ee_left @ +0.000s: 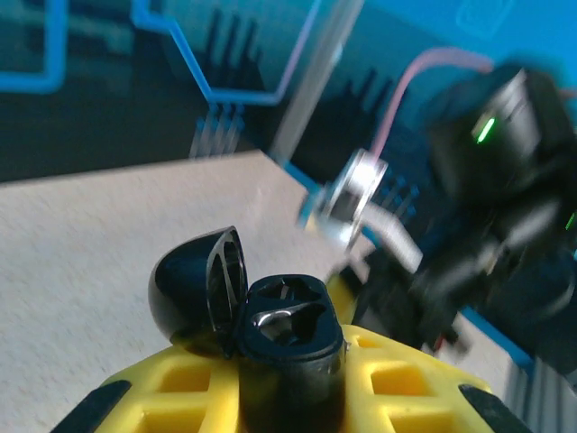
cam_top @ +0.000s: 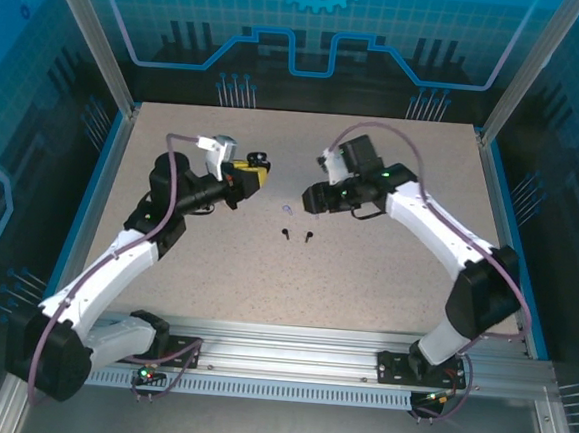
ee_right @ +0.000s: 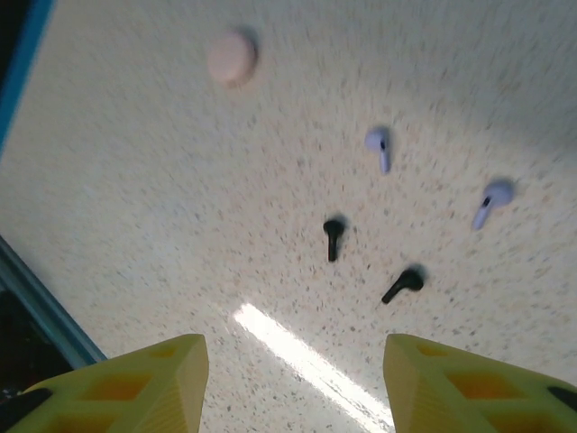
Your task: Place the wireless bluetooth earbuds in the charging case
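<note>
One black earbud (ee_right: 334, 236) and the other black earbud (ee_right: 403, 284) are seen lying apart on the table (cam_top: 384, 294), well clear of the black charging case (ee_left: 288, 336). That case is held off the surface with its lid (ee_left: 194, 287) swung open and both sockets apparently empty. The case is pinched at its body by the left gripper (cam_top: 245, 176), while the right gripper (ee_right: 293, 361) is spread wide and empty above the black pair. The step in hand is judged to be picking up one black earbud. It would best be taken by a straight descent over a single bud, with the fingers closed across its stem so that the head is left free to be seated. The case should be kept steady and its mouth turned towards the other arm. A lavender earbud (ee_right: 380, 147) and a second lavender earbud (ee_right: 489, 198) lie just beyond the black ones, close enough to be nudged or mistaken during the grasp. A pale pink round case (ee_right: 232, 58) rests farther off, and nothing is seen blocking the path.
</note>
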